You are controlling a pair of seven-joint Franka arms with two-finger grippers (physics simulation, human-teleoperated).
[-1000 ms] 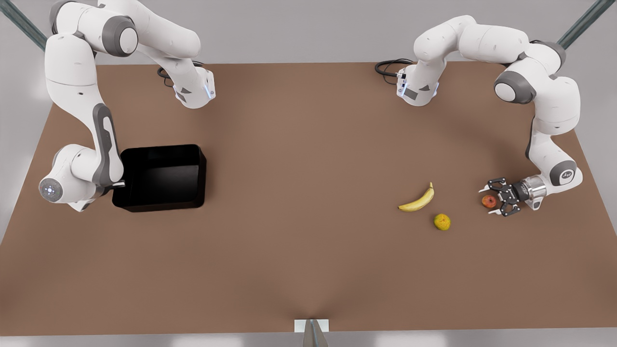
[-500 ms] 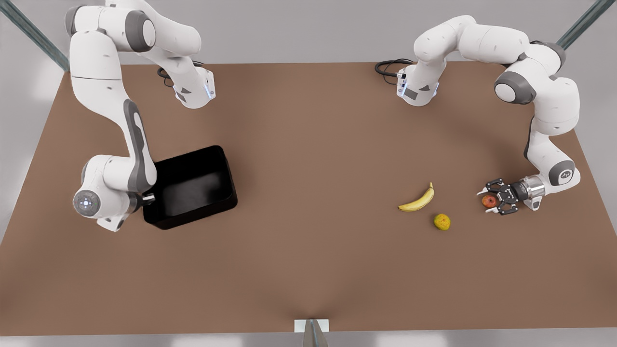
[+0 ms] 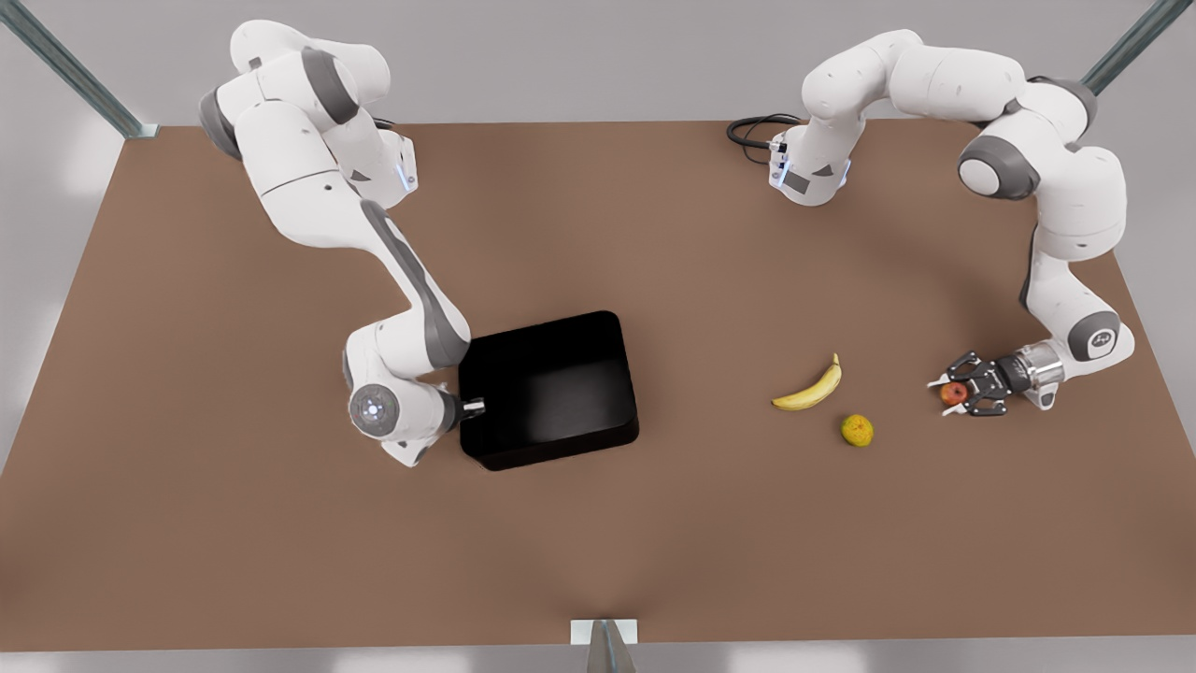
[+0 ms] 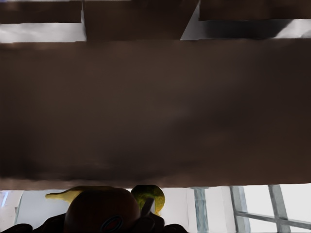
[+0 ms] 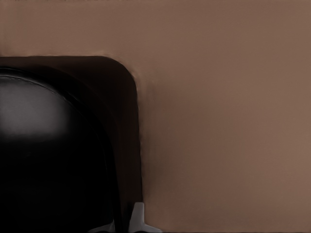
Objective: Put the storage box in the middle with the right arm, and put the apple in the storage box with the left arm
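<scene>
Right gripper (image 3: 473,408): it pinches the near-left edge of the storage box (image 3: 551,388), one finger on each side of the wall. It holds the wall because that thin part fits between two fingers.
Storage box: the big black tub sits on the brown table (image 3: 598,542), a bit to the front view's left of the middle. In the right wrist view its round corner (image 5: 116,77) shows next to bare table. It looks turned a little, I think because the arm holds it by one end.
Left gripper (image 3: 962,394): its claw fingers are curled around the apple (image 3: 953,393), close on both sides. It looks like a grip, so the fruit can be lifted.
Apple: small and red, inside the claw, at the far side of the front view's right. In the left wrist view it shows big and close (image 4: 99,211).
Other fruit: the banana (image 3: 809,388) and the yellow-green fruit (image 3: 856,430) lie between apple and box, apart from both. They are not wanted.
What is left: the box seems nearly in place; the apple must go over into it.
</scene>
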